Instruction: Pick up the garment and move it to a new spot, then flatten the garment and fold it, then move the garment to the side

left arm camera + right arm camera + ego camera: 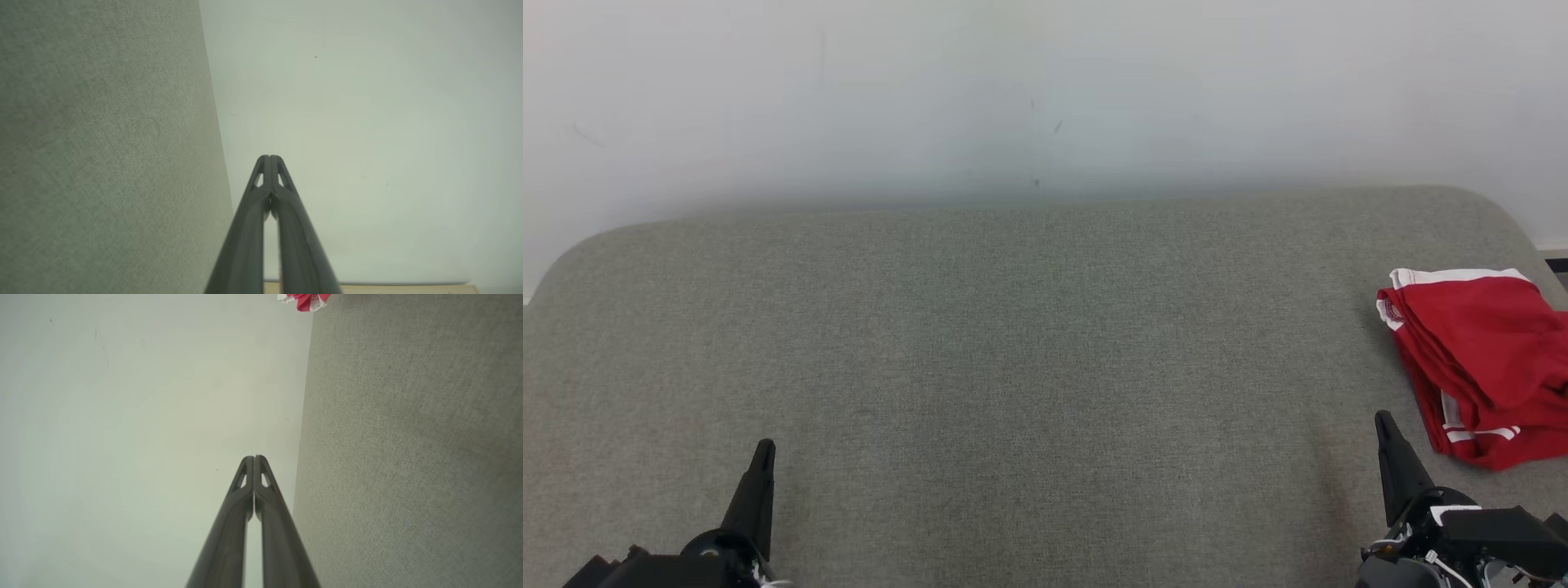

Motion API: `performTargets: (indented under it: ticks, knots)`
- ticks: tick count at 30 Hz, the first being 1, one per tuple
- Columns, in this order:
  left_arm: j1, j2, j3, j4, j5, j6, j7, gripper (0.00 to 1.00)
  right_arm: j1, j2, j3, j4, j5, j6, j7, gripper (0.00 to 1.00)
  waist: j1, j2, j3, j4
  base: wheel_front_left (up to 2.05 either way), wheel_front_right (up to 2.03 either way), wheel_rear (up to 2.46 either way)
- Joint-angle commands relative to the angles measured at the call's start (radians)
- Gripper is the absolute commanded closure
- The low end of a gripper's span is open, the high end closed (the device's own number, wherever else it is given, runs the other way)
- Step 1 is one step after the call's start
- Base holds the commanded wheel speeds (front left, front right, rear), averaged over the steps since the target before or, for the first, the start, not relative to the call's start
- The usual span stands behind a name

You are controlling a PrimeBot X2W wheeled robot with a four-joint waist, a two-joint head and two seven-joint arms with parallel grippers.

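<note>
Red fabric garment with white trim (1478, 359) is lying at the grey woven surface's (1013, 367) right edge, partly cut off by the frame. Left gripper (765, 447) and right gripper (1383, 418) are resting pinched closed, gripping nothing, their bases cropped.

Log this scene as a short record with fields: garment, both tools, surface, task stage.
garment: red with white trim, in loose folds at the surface's right edge
surface: gray fabric, rounded far corners
wall: pale, behind the surface
left tool: shut, holding nothing, lower left
right tool: shut, holding nothing, just left of the garment, not touching it
task stage: garment appears folded and set aside
</note>
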Motion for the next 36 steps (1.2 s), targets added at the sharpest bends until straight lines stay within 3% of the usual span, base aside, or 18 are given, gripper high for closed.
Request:
performTargets:
  ticks: [1, 36]
  knots:
    - [-0.011, 0.005, 0.003, 0.002, -0.005, -0.001, 0.003, 1.0, -0.006, 0.002, -0.002, -0.002, 0.001, -0.002, 0.003, 1.0, 0.0, -0.0001, 0.0, 0.0, 0.0, 0.0, 0.0]
    - [-0.011, 0.005, 0.003, 0.002, -0.005, -0.001, 0.003, 1.0, -0.006, 0.002, -0.002, -0.002, 0.001, -0.002, 0.002, 1.0, 0.0, -0.0001, 0.0, 0.0, 0.0, 0.0, 0.0]
